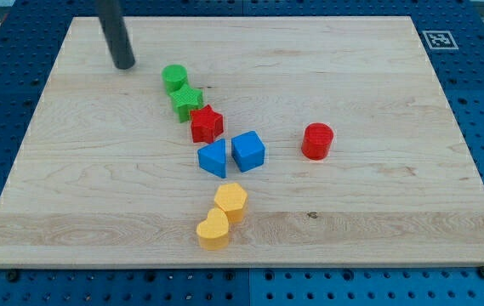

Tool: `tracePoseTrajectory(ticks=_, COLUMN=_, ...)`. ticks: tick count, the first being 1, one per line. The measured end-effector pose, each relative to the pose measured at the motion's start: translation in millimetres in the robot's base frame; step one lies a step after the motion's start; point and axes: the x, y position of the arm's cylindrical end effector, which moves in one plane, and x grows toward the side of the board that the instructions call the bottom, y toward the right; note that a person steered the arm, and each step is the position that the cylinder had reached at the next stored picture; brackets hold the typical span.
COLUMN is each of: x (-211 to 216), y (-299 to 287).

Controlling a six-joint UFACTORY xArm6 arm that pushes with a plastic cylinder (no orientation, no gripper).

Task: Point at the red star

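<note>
The red star lies on the wooden board, a little left of centre. It touches a green star on its upper left. My tip is at the view's upper left, well apart from the red star, up and to the left of it. A green cylinder lies between my tip and the star cluster. The rod rises out of the view's top.
A blue triangular block and a blue cube sit just below the red star. A red cylinder is to the right. Two yellow blocks lie near the bottom. A marker tag is at the top right corner.
</note>
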Motion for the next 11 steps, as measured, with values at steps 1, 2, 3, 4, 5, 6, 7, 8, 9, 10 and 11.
tracePoseTrajectory(ticks=1, x=29.7, y=-12.7)
tracePoseTrajectory(ticks=2, x=51.4, y=-15.2)
tracePoseTrajectory(ticks=3, x=72.1, y=-11.0)
tracePoseTrajectory(ticks=4, x=92.9, y=-1.8)
tracePoseTrajectory(ticks=5, x=103.6, y=13.1)
tracePoseTrajectory(ticks=6, x=104.3, y=37.0)
tracePoseTrajectory(ticks=7, x=104.3, y=66.7)
tracePoseTrajectory(ticks=8, x=113.1, y=81.2)
tracePoseTrajectory(ticks=9, x=126.6, y=82.3)
tracePoseTrajectory(ticks=10, x=120.8, y=97.9)
tracePoseTrajectory(ticks=11, x=112.1, y=120.5)
